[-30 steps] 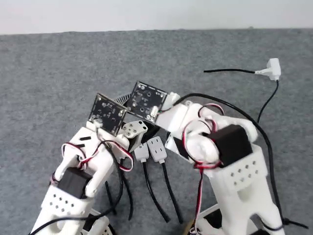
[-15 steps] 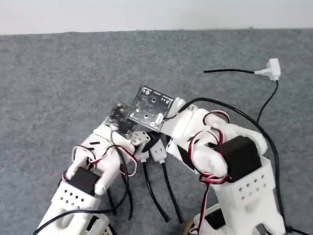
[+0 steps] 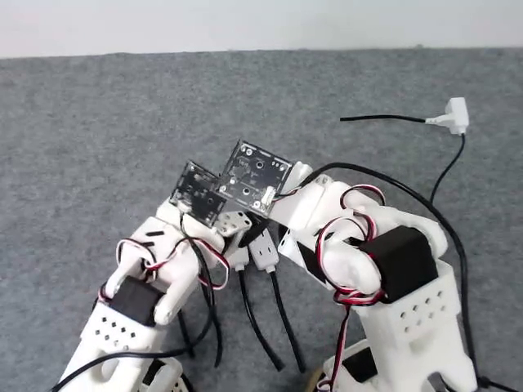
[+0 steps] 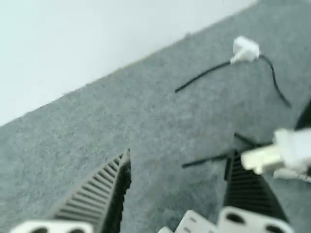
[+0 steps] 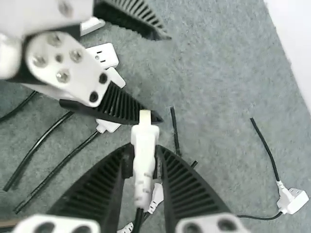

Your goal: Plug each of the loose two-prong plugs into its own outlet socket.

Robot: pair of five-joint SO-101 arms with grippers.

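Between right gripper (image 5: 144,151) fingers (image 5: 104,182), plug (image 5: 144,141) lengthwise, prongs (image 5: 144,116) outward

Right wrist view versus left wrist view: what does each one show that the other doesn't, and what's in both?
Right wrist view: the right gripper shut on a white plug. Left wrist view: nothing new for the task, just a broader stretch of pale wall. Both: the slotted face of an outlet socket, the held white plug, the open left gripper, the loose plug on its cord, and the grey carpet.
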